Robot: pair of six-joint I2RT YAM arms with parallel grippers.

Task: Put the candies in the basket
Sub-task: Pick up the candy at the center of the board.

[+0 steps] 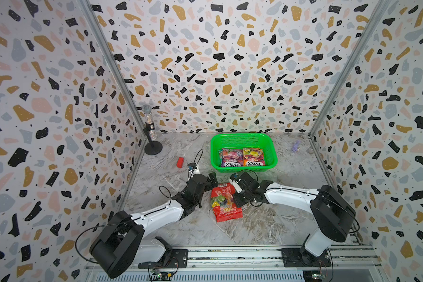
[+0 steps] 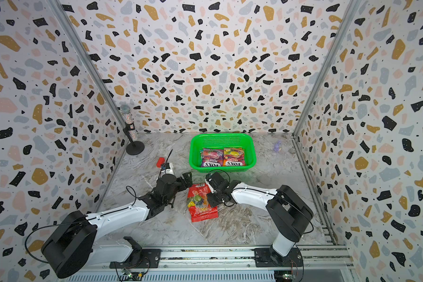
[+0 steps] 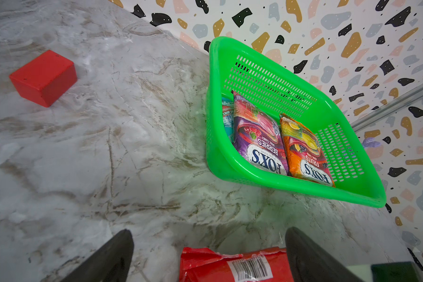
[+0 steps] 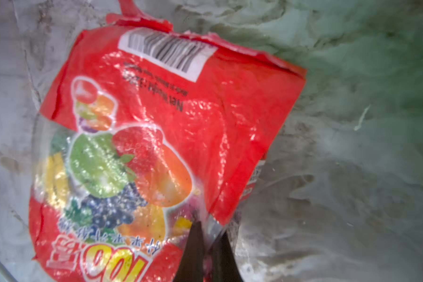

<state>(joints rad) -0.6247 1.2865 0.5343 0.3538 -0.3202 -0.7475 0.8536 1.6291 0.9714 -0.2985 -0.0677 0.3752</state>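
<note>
The right pincer (image 4: 209,229) is pinching the large red glossy fruit-printed candy bag (image 4: 156,109), lying on the marble bench (image 1: 279,219) nearer than the bright green perforated plastic basket (image 1: 244,135); the left pincer (image 3: 208,230) is hovering spread.

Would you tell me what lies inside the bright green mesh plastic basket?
A purple FOX'S candy bag and an orange FOX'S candy bag side by side; a teal bag edge beside the purple one. Anything beneath is covered.
</note>
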